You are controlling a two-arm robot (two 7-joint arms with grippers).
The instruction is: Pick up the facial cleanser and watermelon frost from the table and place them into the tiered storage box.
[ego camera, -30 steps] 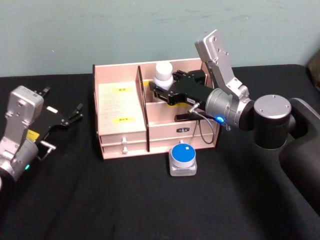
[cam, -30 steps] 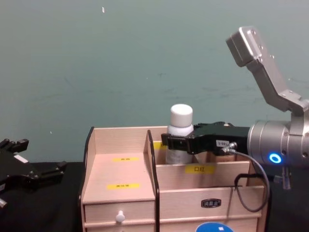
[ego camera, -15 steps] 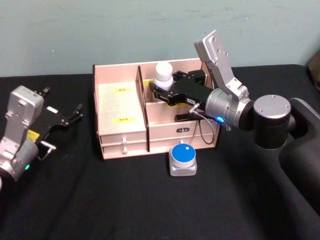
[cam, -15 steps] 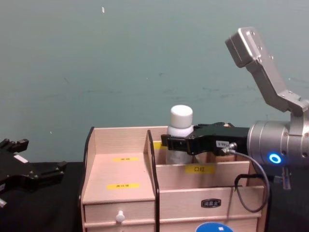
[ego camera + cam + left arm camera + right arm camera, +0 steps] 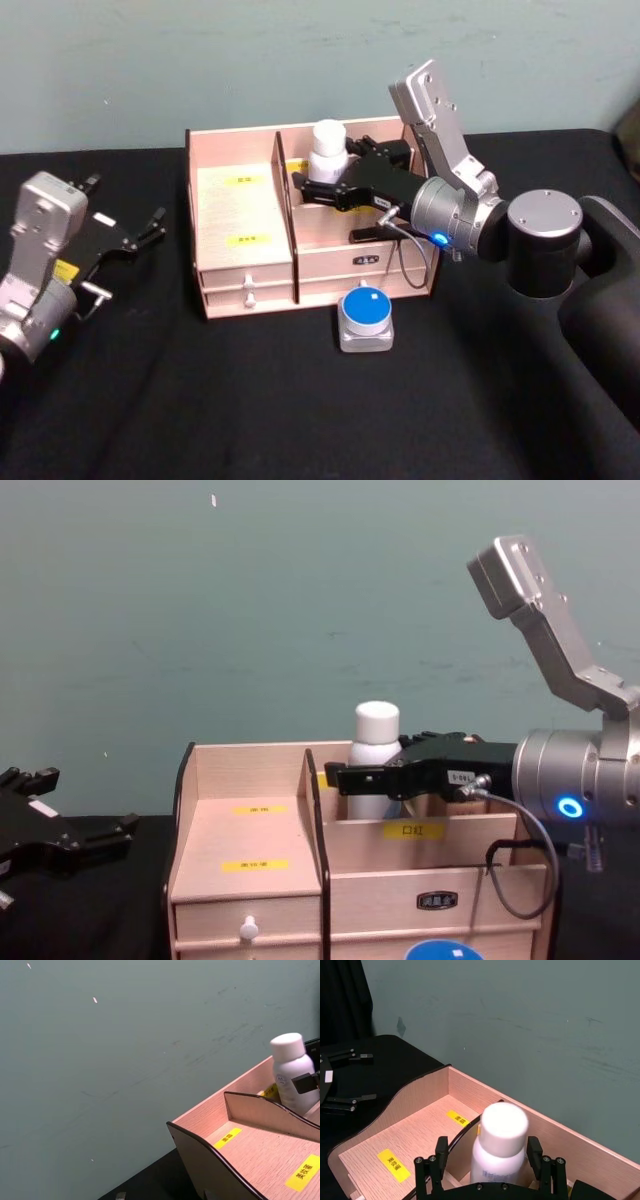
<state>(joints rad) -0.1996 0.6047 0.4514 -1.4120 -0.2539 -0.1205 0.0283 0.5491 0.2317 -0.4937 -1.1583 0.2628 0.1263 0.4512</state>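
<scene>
I'm seeing my right arm (image 5: 455, 205) showing silver cylindrical joints and a glowing blue ring light (image 5: 569, 807), a thin grey cable (image 5: 515, 880) looping beneath. The black right gripper (image 5: 330, 170) is carrying a white label (image 5: 460, 776); my left arm (image 5: 40, 230) is wearing a yellow sticker (image 5: 66, 270).

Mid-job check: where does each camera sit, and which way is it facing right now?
Head: high, looking down on the tiered storage box, watermelon frost, left gripper and right gripper.
Chest: low, facing the box front; the right arm comes in from the right.
Left wrist: left of the box, facing its rear corner and the wall.
Right wrist: behind its open fingers, which flank the facial cleanser.
Shared: all four show the cleanser upright in the box.
</scene>
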